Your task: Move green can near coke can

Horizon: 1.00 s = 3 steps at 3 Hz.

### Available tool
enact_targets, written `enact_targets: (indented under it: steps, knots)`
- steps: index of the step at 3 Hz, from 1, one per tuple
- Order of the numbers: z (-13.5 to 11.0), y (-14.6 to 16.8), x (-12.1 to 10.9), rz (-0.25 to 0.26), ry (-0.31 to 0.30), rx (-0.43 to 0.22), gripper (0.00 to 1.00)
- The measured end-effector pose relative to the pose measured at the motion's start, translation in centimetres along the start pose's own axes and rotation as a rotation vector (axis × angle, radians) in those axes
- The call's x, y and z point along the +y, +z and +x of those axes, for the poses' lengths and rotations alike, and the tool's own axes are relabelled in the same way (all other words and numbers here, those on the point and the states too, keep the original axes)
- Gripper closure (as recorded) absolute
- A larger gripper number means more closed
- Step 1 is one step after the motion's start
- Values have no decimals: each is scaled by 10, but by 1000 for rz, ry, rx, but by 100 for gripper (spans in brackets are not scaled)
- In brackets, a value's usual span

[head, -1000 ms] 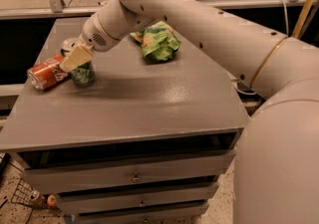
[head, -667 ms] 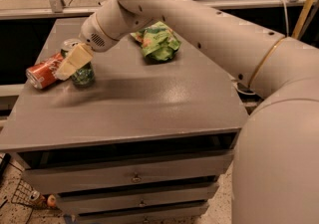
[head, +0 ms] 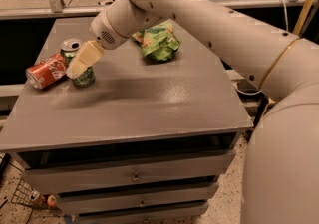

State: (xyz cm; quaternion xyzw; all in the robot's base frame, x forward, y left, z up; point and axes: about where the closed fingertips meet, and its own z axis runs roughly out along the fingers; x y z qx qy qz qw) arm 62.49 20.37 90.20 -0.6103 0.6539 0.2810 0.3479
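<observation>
Warm, dim indoor light from above. The arm's (head: 199,14) soft shadow bands the grey counter (head: 149,118), a pale sheen beside it. The pincer (head: 79,66), far left at the green can (head: 85,77), catches the light brightly.

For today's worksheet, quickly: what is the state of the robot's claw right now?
Claw: at the green can, beside the coke can; open or closed cannot be told.

The gripper (head: 76,68) is at the upright green can (head: 85,76) on the table (head: 149,108). The coke can (head: 46,70) lies on its side just beside it. A snack bag (head: 158,44) lies well apart.
</observation>
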Motion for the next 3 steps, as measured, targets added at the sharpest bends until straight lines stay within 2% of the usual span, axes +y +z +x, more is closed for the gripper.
enact_targets:
  steps: [2,3]
  knots:
    - [59,-106,-28,153,41,-17,0]
    - [90,-163,-37,269,114,-1,0]
